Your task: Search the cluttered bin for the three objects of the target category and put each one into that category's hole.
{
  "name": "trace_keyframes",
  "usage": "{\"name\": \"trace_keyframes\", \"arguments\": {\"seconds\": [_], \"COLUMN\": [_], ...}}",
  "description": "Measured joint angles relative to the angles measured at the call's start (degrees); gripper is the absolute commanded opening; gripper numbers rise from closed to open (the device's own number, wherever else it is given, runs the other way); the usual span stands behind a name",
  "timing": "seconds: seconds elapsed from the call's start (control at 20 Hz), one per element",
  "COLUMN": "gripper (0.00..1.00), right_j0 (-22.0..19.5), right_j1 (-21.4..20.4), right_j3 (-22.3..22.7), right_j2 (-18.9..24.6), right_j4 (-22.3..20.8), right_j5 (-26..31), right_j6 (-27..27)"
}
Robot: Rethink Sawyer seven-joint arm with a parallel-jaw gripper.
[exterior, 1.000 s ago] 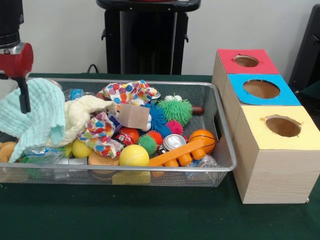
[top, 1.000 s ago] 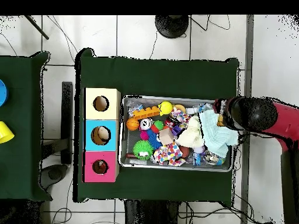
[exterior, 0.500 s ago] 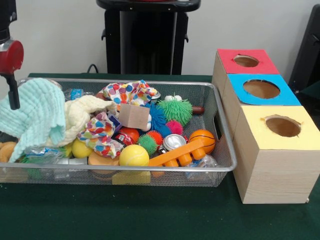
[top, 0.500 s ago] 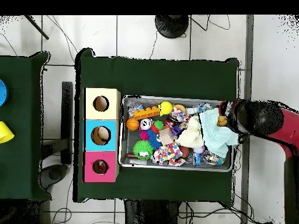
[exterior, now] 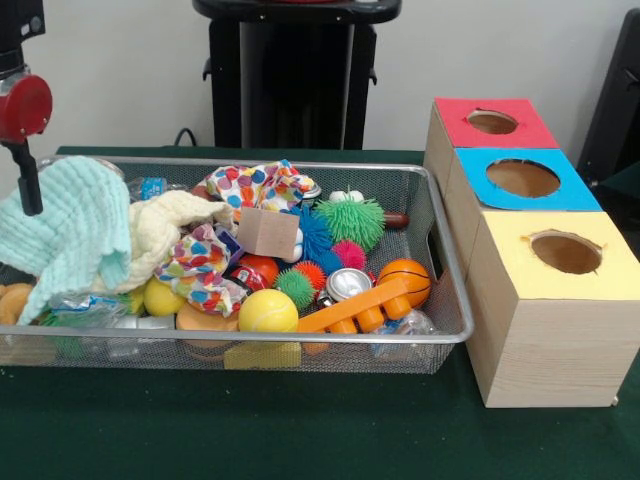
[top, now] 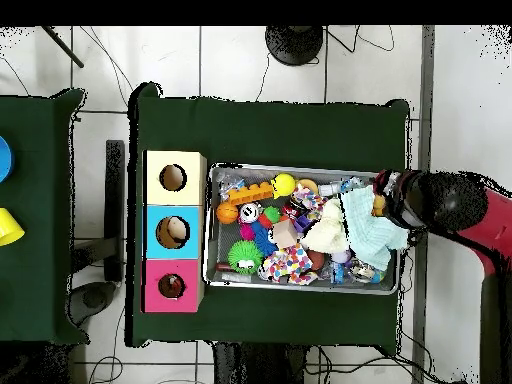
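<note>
My hand point(exterior: 28, 190) hangs over the bin's point(exterior: 440, 240) end farthest from the boxes point(exterior: 545, 300), a finger in front of the mint cloth point(exterior: 75, 225); the hand is empty, though I cannot tell whether it is open or closed. The balls point(exterior: 268, 312) lie close together, nearer the boxes.

Bright, even indoor light, soft shadows, no glare or blur.

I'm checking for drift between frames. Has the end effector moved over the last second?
Yes. In the front view the end effector has shifted left and slightly up against the mint green cloth, toward the wire bin's left end.
</note>
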Motion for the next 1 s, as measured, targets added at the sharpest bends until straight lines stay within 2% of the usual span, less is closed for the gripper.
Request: {"name": "trace_keyframes", "arguments": {"seconds": [0.4,0.75,1.0], "gripper": [1.0,1.0,1.0], "right_j0": [2.36,3.65,5.17], "right_j1": [0.09,1.13,2.56], "right_j3": [0.02,0.01,0.02], "right_j2": [-4.96,-8.03,-10.04], "right_j4": [6.67,9.51,10.31], "right_j5": [-1.33,-2.63,-4.76], "right_j6": [8.18,10.94,10.97]}}
